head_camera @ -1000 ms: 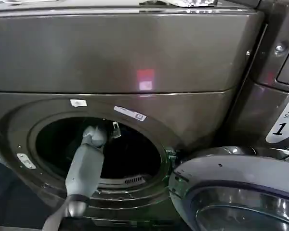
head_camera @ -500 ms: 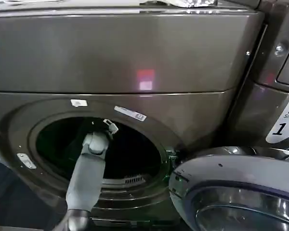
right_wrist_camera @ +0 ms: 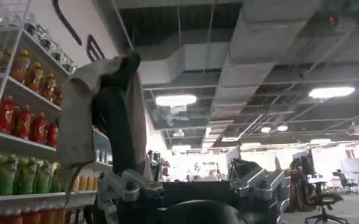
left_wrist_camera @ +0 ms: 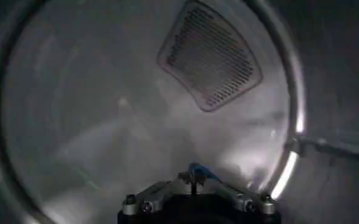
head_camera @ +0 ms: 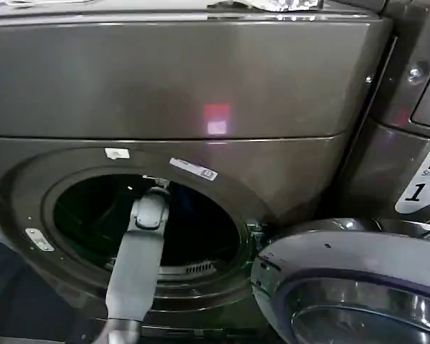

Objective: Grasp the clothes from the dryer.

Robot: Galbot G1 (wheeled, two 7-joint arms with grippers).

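Observation:
The dryer [head_camera: 201, 86] is bronze-grey, and its round porthole [head_camera: 93, 215] stands open. My left arm [head_camera: 140, 251] reaches through the porthole into the dark drum. In the left wrist view the steel drum wall [left_wrist_camera: 106, 122] curves around my left gripper [left_wrist_camera: 193, 176], whose fingers meet at the middle, shut. A small blue piece [left_wrist_camera: 202, 171], seemingly cloth, shows right at the tips; I cannot tell whether it is pinched. My right gripper [right_wrist_camera: 194, 182] points up at a ceiling, fingers wide apart. A pale and dark cloth [right_wrist_camera: 81, 122] hangs beside one finger.
The dryer's door [head_camera: 344, 265] hangs open at the lower right, close to the porthole rim. A perforated vent panel [left_wrist_camera: 209, 55] sits in the drum's back wall. A neighbouring machine [head_camera: 416, 143] with a "1" label stands on the right. Shelves of bottles [right_wrist_camera: 14, 122] flank the right gripper.
My left arm has swung to the right and pushed further into the porthole; the wrist now sits higher, under the rim's top.

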